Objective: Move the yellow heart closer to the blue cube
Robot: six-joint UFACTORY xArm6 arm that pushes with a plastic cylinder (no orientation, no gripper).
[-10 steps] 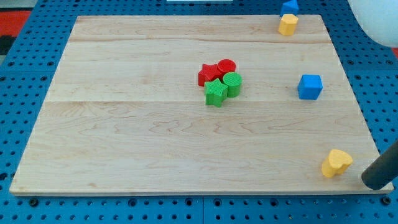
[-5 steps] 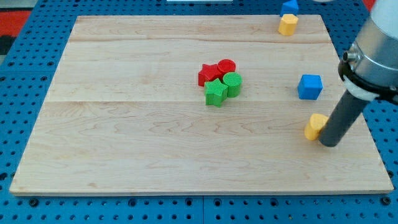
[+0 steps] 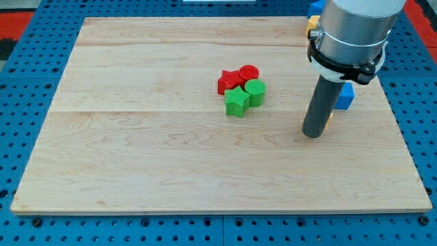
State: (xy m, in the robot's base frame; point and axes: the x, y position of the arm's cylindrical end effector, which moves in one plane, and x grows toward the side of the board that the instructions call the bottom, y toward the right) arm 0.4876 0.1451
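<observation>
Bench: a pale wooden bench [image 3: 136, 150] made of planks, resting on a blue pegboard.
Centre cluster: a red plastic star block [image 3: 228, 80], a red plastic cylinder block [image 3: 248, 72], a green plastic star block [image 3: 236, 102] and a green plastic cylinder block [image 3: 255, 91] sit packed together, touching, well to the view's left of the blue cube.
My tip: the dark rod's lower end, my tip [image 3: 312, 134], stands on the bench just below and to the view's left of the blue cube.
Jaws: there are none on this arm, only the rod, so apart or together does not apply.
Yellow heart: only a thin yellow plastic sliver [image 3: 328, 117] shows at the rod's right edge; the yellow heart block is mostly hidden behind the rod, close under the blue cube.
Blue cube: the blue plastic cube block [image 3: 347, 97] is partly covered by the arm, with only its right part visible.
Risk: with the heart hidden, I judge that a further push could ram it into the blue cube and knock that away, or let the heart slip round the rod.
Far corner: a yellow block [image 3: 311, 22] and a blue block [image 3: 314, 7] peek out above the blue cube, shapes unclear.
</observation>
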